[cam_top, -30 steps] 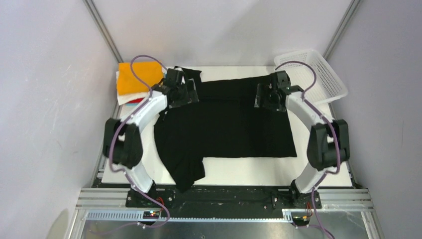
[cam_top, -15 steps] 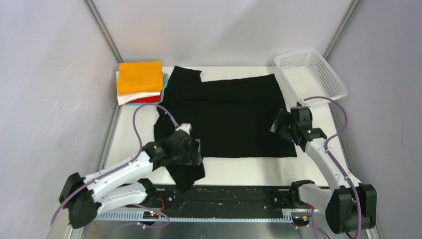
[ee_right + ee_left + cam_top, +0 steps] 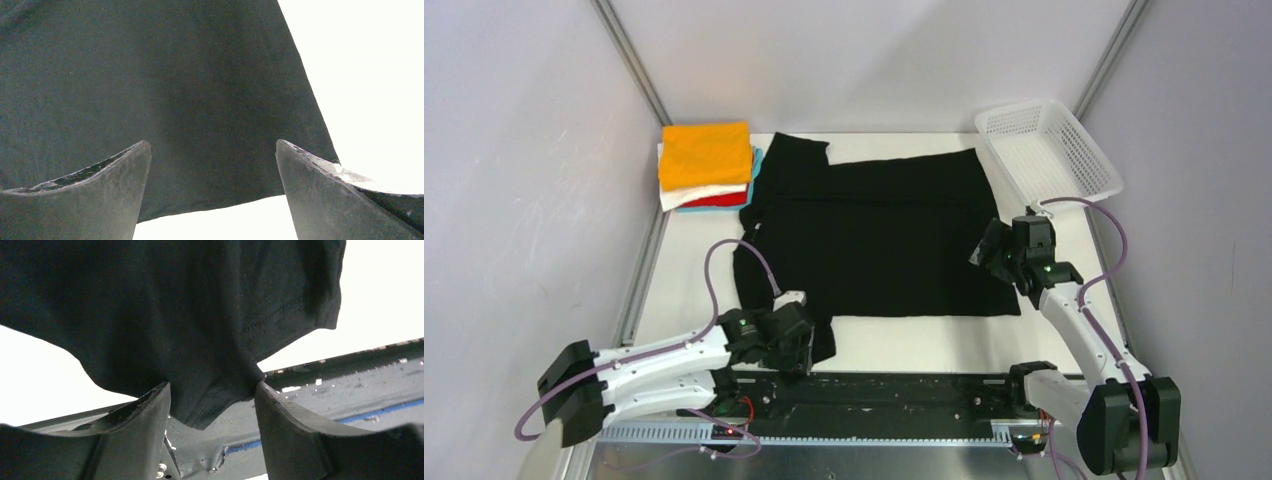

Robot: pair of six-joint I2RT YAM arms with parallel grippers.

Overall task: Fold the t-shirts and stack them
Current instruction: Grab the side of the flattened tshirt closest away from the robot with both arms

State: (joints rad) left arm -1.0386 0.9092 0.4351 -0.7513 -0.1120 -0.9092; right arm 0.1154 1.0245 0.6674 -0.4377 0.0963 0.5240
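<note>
The black t-shirt (image 3: 879,235) lies spread flat on the white table, with one sleeve at the near left edge. My left gripper (image 3: 799,345) is open and low over that near sleeve. In the left wrist view (image 3: 212,387) the sleeve tip (image 3: 210,410) sits between the open jaws. My right gripper (image 3: 986,252) is open over the shirt's near right corner. In the right wrist view (image 3: 212,142) the hem (image 3: 200,195) lies between the jaws. Folded shirts are stacked at the far left: orange (image 3: 706,153) on top, then white, red (image 3: 719,199) and light-blue.
A white mesh basket (image 3: 1049,150) stands at the far right corner. The table's (image 3: 904,345) metal front rail (image 3: 884,390) runs just below the near sleeve, also in the left wrist view (image 3: 325,390). Enclosure walls stand on both sides.
Both arms have pulled back from the shirt's far edge to its near side. In the last half second the left gripper dropped nearer over the sleeve; the right one barely moved.
</note>
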